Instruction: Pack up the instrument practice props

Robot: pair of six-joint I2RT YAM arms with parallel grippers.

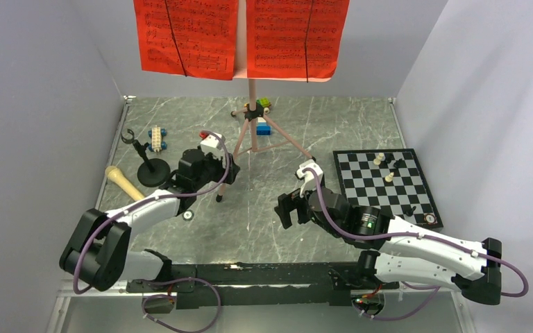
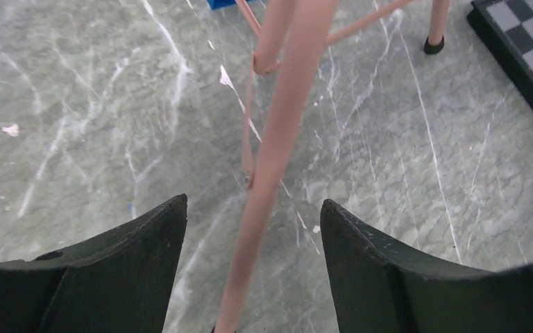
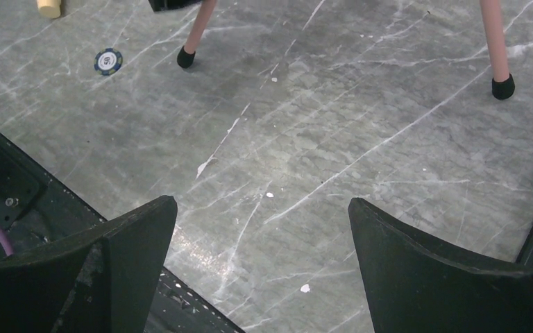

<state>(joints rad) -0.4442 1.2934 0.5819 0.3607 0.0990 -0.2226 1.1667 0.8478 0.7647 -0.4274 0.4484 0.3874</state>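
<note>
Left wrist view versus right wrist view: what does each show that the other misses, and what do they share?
Only the left wrist view: a music stand leg running between the open left fingers, clear of both, and the thin braces meeting it. Only the right wrist view: a small blue-and-white disc, the beige microphone end and the open right fingers with nothing between them. Both: the marble table and the stand's black-capped feet.

Chessboard [image 1: 361, 182] with pieces [image 1: 379, 159] right; toy block car [image 1: 156, 138] far left.
</note>
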